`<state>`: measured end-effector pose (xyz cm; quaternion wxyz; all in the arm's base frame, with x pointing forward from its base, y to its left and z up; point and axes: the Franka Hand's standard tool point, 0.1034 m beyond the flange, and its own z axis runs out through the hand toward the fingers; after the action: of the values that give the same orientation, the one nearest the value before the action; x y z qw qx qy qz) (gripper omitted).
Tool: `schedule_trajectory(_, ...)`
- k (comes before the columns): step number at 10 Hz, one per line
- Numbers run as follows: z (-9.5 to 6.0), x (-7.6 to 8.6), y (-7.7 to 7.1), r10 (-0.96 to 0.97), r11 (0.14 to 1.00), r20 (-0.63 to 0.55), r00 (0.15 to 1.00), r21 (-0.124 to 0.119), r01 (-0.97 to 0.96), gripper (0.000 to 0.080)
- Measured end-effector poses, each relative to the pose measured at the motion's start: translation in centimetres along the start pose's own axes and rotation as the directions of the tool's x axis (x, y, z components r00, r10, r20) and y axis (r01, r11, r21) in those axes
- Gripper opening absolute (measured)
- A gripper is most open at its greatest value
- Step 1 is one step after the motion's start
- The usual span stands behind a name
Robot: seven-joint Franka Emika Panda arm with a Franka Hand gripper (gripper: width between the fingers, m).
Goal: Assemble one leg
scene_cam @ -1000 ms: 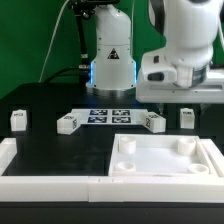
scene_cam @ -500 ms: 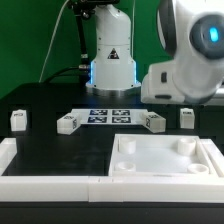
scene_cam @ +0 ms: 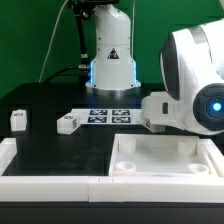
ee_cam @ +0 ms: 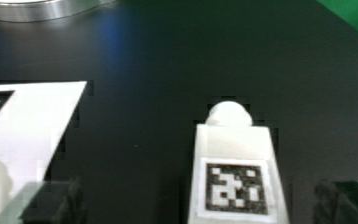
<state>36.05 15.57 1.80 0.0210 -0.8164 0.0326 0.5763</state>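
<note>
Wrist view: the small white rectangular plastic leg, with a black-and-white tag on its upper face, is seen lying on the black surface, between the two dark fingers of the claw. The claw is spread wide, with nothing gripped. The leg's long axis is set across the closing line, so its long sides face the fingers. It is judged slightly off-centre, away from the flat white marker board. In the exterior view the claw is hidden behind the white robot arm.

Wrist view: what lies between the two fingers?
The leg lies between the open fingers, touching neither, with its tag facing the camera; the wrist view shows it.
</note>
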Motion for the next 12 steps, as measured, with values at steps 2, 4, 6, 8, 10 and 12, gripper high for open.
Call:
schedule_trajectory(2, 0.62, 0.29, -0.51, 0.004, 1.0, -0.006, 1.0, -0.013, -0.004, 0.0648)
schedule_trajectory(4, 0.96, 0.21, -1.19, 0.002, 1.0, -0.009, 1.0, -0.031, -0.002, 0.0648)
schedule_trajectory(6, 0.84, 0.24, -1.17, 0.001, 1.0, -0.01, 1.0, -0.029, -0.001, 0.055)
schedule_trajectory(8, 0.85, 0.24, -1.16, 0.001, 1.0, -0.01, 1.0, -0.029, -0.001, 0.0378)
schedule_trajectory(10, 0.86, 0.23, -1.16, 0.001, 1.0, -0.01, 1.0, -0.029, -0.001, 0.0287)
schedule_trajectory(12, 0.86, 0.23, -1.16, 0.001, 1.0, -0.01, 1.0, -0.029, -0.001, 0.0287)
